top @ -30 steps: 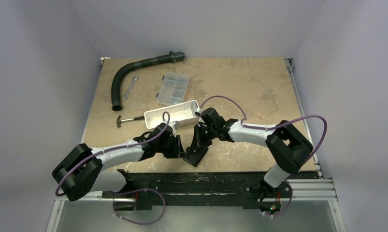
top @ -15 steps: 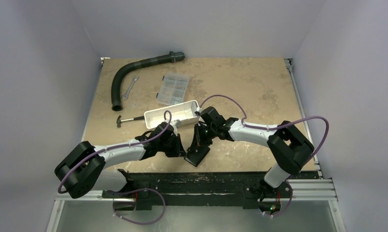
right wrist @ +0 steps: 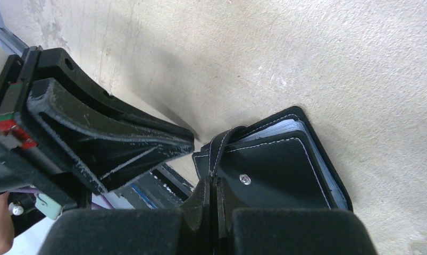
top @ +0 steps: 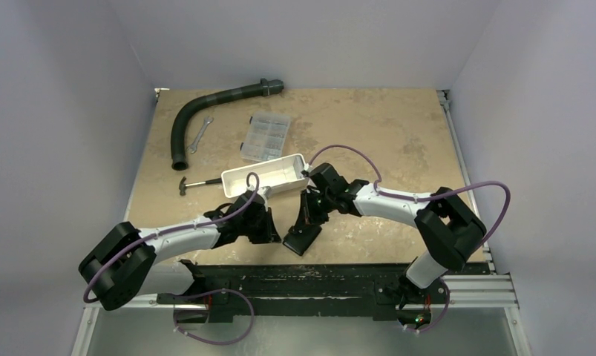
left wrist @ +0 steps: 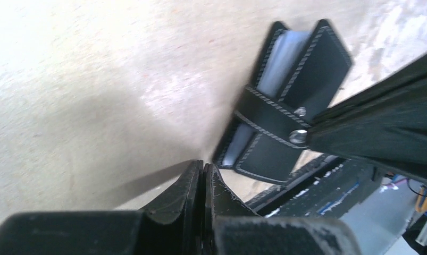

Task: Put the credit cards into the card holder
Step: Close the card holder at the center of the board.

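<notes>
one card holder (top: pixel 300 239) rests half folded near the table's (top: pixel 369 133) front edge, between the two arms, with pale bluish layers (right wrist: pixel 285 129) showing between its black covers. the right gripper (right wrist: pixel 214 186) is pinched tight on its snap strap (left wrist: pixel 269 118), seemingly to lift the flap and steady the case. the left gripper (left wrist: pixel 203 167) sits just beside it, jaws pressed together on nothing, likely free to help.

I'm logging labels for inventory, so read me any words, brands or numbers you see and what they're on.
No text can be read anywhere.
card holder: only stitching and a plain snap stud.
clear box: too small to tell any label.
</notes>
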Robot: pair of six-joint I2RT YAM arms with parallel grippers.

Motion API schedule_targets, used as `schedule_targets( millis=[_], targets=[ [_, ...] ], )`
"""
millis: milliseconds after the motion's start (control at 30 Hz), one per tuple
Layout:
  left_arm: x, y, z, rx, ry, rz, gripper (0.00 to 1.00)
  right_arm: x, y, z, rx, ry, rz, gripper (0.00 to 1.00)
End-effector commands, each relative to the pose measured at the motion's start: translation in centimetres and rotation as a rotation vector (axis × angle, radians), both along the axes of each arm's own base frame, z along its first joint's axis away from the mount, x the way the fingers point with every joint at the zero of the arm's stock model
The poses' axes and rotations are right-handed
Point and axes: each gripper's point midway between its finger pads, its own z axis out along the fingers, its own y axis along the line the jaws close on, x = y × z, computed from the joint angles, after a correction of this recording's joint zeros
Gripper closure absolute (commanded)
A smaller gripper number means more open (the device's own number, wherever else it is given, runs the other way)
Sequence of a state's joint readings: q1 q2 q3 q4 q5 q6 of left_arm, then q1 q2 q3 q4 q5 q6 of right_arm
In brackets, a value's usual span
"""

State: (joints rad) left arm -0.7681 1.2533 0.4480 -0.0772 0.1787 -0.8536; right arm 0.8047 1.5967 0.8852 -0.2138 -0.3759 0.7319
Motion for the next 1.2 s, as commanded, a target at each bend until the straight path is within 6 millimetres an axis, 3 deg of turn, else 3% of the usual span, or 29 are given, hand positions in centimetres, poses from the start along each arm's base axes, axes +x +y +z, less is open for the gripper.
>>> schedule_targets(
  millis=[0, 233, 333, 467, 633, 967, 1167],
  targets=[
    [-0.7, 1.8, -1.4, 0.079, 0.022, 0.025, 1.0, 0.8, -0.5, 0.7, -0.008, -0.047, -0.007, 1.0],
    [-0.8, 1.4, -1.1, 0.056, 0.021, 0.01, 1.0, 0.9, -0.9, 0.0, -0.033, -0.042, -0.01, 1.0],
    [-0.9, 0.2, 0.4, -0.021, -0.004, -0.037, 1.0, 0.8, -0.8, 0.3, -0.022, -0.043, -0.009, 1.0],
    [0.2, -0.4, 3.7, -0.096, -0.1, -0.022, 0.67, 0.8, -0.7, 0.5, -0.011, -0.045, -0.007, 1.0],
    [0.8, -1.7, 5.3, -0.16, -0.131, -0.036, 0.53, 0.7, -0.6, 0.5, -0.004, -0.044, -0.004, 1.0],
    [1.7, -3.1, 3.4, -0.14, -0.112, -0.081, 0.55, 0.7, -0.6, 1.0, 0.009, -0.052, -0.004, 1.0],
    [1.2, -3.5, 2.8, -0.168, -0.084, -0.091, 0.66, 0.7, -0.5, 0.7, 0.004, -0.047, -0.003, 1.0]
  ],
)
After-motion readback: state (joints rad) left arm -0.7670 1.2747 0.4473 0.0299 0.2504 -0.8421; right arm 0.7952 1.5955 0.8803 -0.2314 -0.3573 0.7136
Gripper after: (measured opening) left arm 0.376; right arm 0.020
